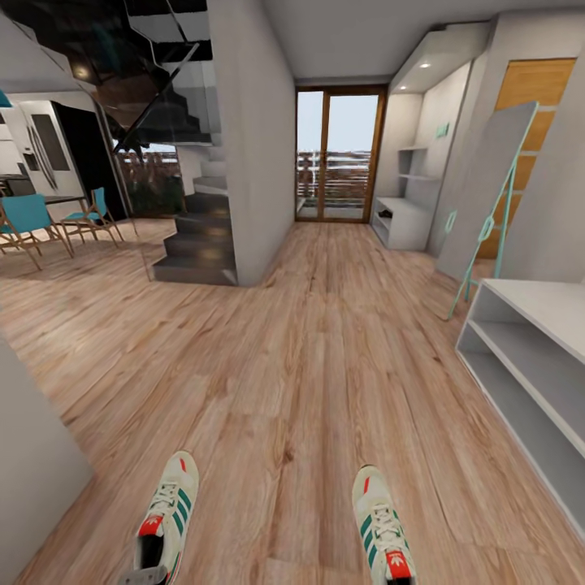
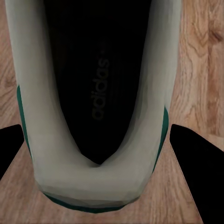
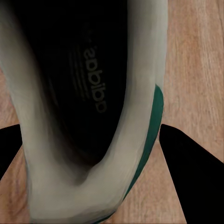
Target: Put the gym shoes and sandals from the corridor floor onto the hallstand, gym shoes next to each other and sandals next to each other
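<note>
Far left background: I see a dining spot with teal chairs (image 1: 28, 218) and a dark staircase (image 1: 199, 236) beside a grey wall.
Left gym shoe: in my head view it sits at the lower left (image 1: 166, 520), toe pointing away from me, cream-white with green stripes and a red tongue label, over the wood floor (image 1: 301, 366); whether its sole touches the planks I cannot tell.
Left pincer: through the left wrist camera I look straight down into the shoe's dark opening (image 2: 95, 177); a black finger (image 2: 193, 158) stands at each side of the heel. The pincer (image 2: 95, 140) is set wide around the heel, and I cannot tell whether the fingers press on it. A grey bit of the arm (image 1: 134, 578) shows at the shoe's heel in the head view.
Right gym shoe: lower right of centre (image 1: 382, 528), toe also away from me, well apart from its mate.
Right pincer: the right wrist camera shows the heel cup (image 3: 88, 186) between two black fingers (image 3: 191, 168); the pincer (image 3: 88, 149) straddles it wide, grip unclear.
Hallstand: at my right edge, the pale grey low unit (image 1: 528, 357) with two long open shelves stands bare.
Far end: a glazed door (image 1: 337, 154) closes the corridor.
</note>
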{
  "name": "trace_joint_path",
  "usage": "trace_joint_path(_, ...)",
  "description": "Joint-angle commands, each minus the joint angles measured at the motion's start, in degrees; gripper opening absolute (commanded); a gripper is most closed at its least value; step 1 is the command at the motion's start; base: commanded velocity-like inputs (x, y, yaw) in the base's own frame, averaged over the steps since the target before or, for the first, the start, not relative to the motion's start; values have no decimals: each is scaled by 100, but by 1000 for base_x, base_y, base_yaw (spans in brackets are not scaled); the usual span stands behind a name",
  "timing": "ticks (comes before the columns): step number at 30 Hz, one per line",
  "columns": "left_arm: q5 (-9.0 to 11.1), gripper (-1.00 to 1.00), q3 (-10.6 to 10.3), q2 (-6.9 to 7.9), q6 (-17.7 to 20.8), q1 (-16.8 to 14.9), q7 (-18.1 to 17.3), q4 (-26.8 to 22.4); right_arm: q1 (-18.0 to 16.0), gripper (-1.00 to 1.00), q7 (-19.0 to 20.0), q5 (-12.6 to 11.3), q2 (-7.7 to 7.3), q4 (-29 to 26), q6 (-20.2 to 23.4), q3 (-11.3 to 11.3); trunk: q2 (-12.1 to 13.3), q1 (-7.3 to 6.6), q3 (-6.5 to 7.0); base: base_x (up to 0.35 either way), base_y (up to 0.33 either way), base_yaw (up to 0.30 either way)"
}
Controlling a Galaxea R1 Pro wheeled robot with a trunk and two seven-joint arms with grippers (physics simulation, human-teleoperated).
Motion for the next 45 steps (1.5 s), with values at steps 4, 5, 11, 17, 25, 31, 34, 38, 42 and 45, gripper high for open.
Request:
trace_joint_path(4,-61,-100,53,-1,-21,-5,-30,7,-3,-100,55,11,0,90,-13,-55,-2,2,-5,339,0,0)
trace_joint_path(5,-61,-100,53,-1,-21,-4,-30,6,-3,-100,55,11,-1,116,-13,-55,-2,2,-5,339,0,0)
trace_joint_path(11,-62,-100,53,-1,-21,-5,-30,7,-3,-100,55,18,-2,171,-8,-42,-2,2,-5,339,0,0)
trace_joint_path(17,-57,-100,54,-1,-21,-5,-30,12,-3,-100,55,25,-3,181,-5,-39,-2,2,-5,339,0,0)
trace_joint_path(25,-58,-100,53,-1,-21,-5,-30,11,-3,-100,55,21,-3,583,-4,-38,-2,2,-5,338,-28,0)
trace_joint_path(31,-61,-100,53,-1,-179,-5,-30,18,-3,-100,55,20,-3,670,-4,-38,-2,2,-5,334,-95,0)
trace_joint_path(34,-63,-100,53,-1,-312,-5,-30,69,-3,-100,55,20,-3,679,-4,-38,-2,2,-5,332,-110,0)
trace_joint_path(38,-64,-100,53,-1,-372,-6,-30,120,-3,-100,55,20,-3,684,-4,-38,-2,2,-5,332,-127,0)
trace_joint_path(42,-64,-100,53,-1,-378,-6,-30,126,-3,-100,55,20,-3,684,-4,-38,-2,2,-5,330,-142,0)
trace_joint_path(45,-64,-100,53,-1,-380,-6,-30,127,-5,-100,55,20,-3,686,-4,-38,-2,2,-5,330,-144,0)
